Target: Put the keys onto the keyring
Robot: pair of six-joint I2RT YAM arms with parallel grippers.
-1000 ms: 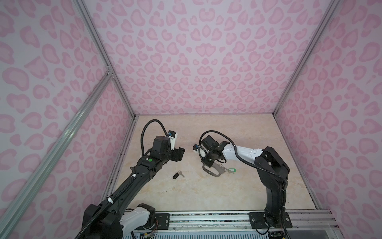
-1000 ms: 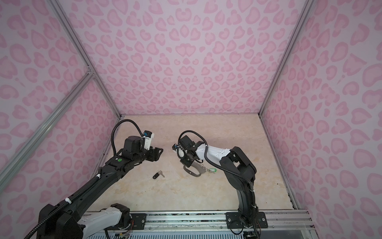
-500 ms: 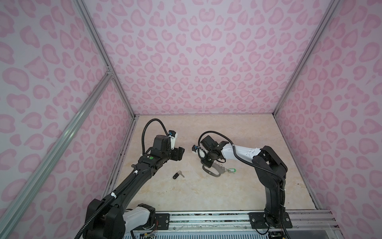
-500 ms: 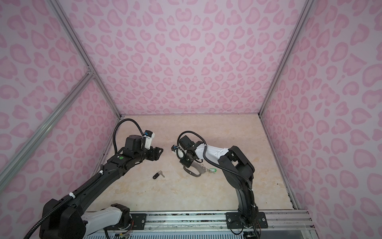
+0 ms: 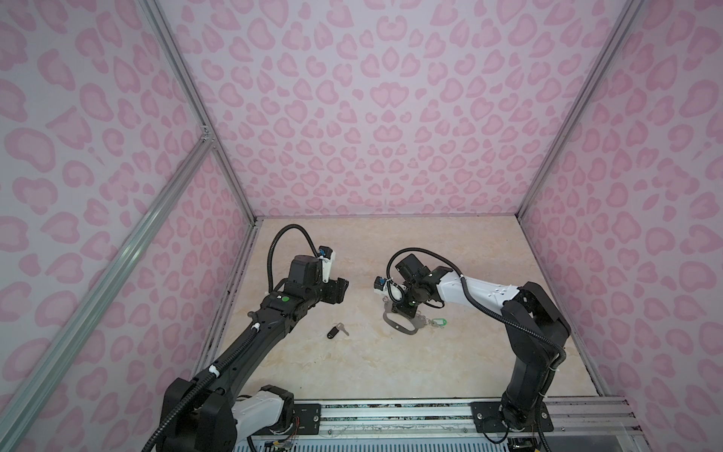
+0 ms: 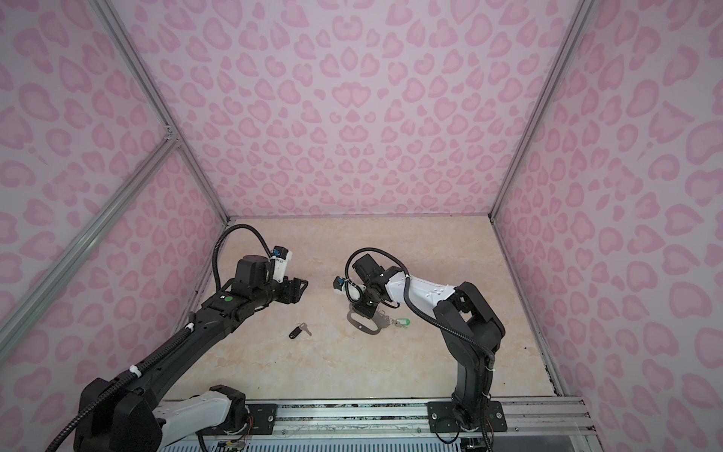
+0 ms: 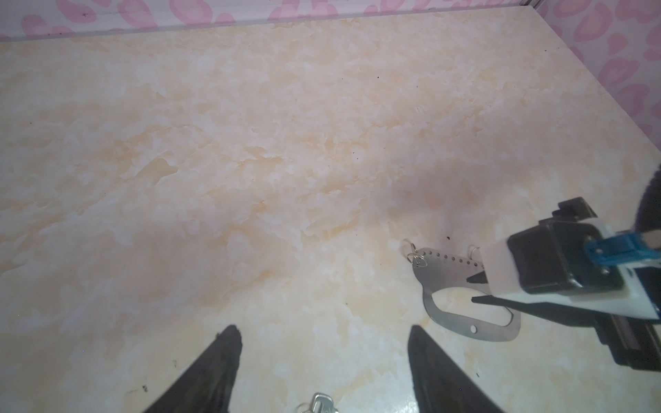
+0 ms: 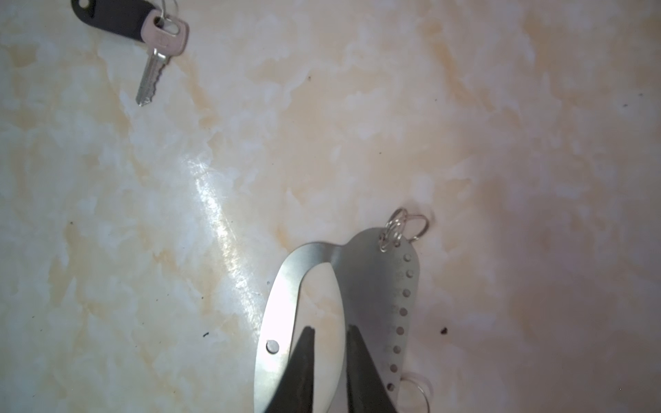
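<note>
Loose key (image 5: 337, 331) left of keyring (image 5: 403, 328); second key (image 5: 438, 323) just right (beside its rings); all on table (image 5: 391, 371).

keyring (image 8: 372, 286): bare metal, smooth, shiny. key (image 8: 153, 68): metal; black tag (image 8: 114, 14): smooth, probably plastic. tabletop (image 8: 214, 178): glossy, marble-patterned.

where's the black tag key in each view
Both top views: black-tag key on the table, left of the keyring.
Left wrist: only a silver bit, cut off at the frame edge, between the claws.
Right wrist: key whole, tag cut off, in a frame corner.
Shared landmark: the keyring.
</note>
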